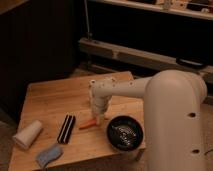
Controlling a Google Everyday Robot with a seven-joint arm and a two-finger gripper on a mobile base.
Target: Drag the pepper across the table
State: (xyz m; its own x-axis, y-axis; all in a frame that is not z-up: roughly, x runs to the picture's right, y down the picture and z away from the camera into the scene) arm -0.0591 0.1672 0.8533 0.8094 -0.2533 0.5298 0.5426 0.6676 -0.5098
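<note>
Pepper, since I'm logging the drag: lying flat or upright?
Lying flat: the pepper rests lengthwise on the table; the gripper sits at its end nearer the bowl.

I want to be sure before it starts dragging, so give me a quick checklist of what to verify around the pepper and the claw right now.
1. Claw at the pepper: the claw is down at the picture-right end of the pepper. Ok.
2. Hold or contact on the pepper: cannot tell.
3. Pepper on the table: it lies flat on the table. Ok.
4. Path toward picture-left: the black brush lies close beside the pepper. Not ok for dragging that way.
5. Path toward picture-right: the black bowl sits close to the claw. Not ok for dragging that way.
</note>
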